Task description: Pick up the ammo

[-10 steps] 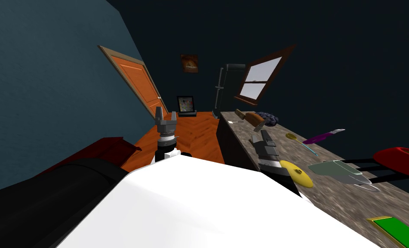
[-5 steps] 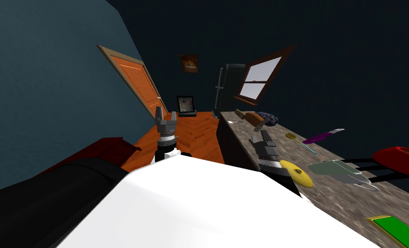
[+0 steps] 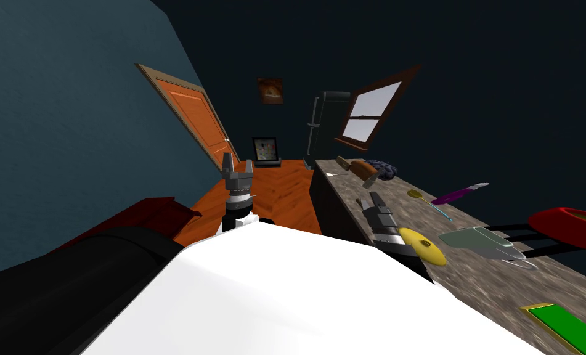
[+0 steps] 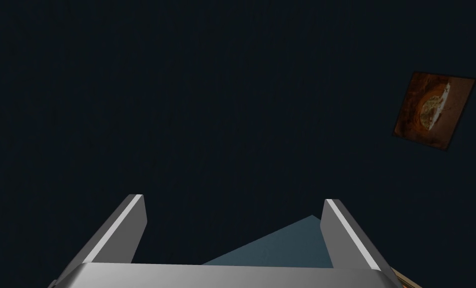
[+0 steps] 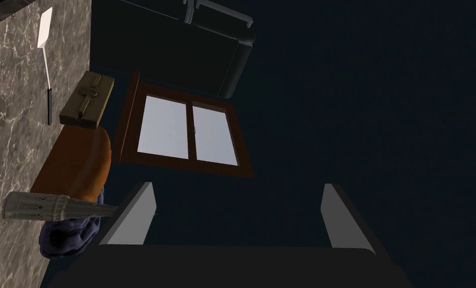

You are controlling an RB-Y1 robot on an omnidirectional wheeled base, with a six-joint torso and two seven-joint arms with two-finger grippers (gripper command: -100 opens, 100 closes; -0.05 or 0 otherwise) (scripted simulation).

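The left gripper, thin light grey blade fingers on a dark box, points up and forward, fingers spread wide and empty, while the matching right gripper reaches forward, tilted, fingers parted too.

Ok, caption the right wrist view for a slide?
Right gripper open toward the window; spatula and tan box on the counter.

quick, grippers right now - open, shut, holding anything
Left gripper: open, holding nothing.
Right gripper: open, holding nothing; the ammo is outside its fingers.
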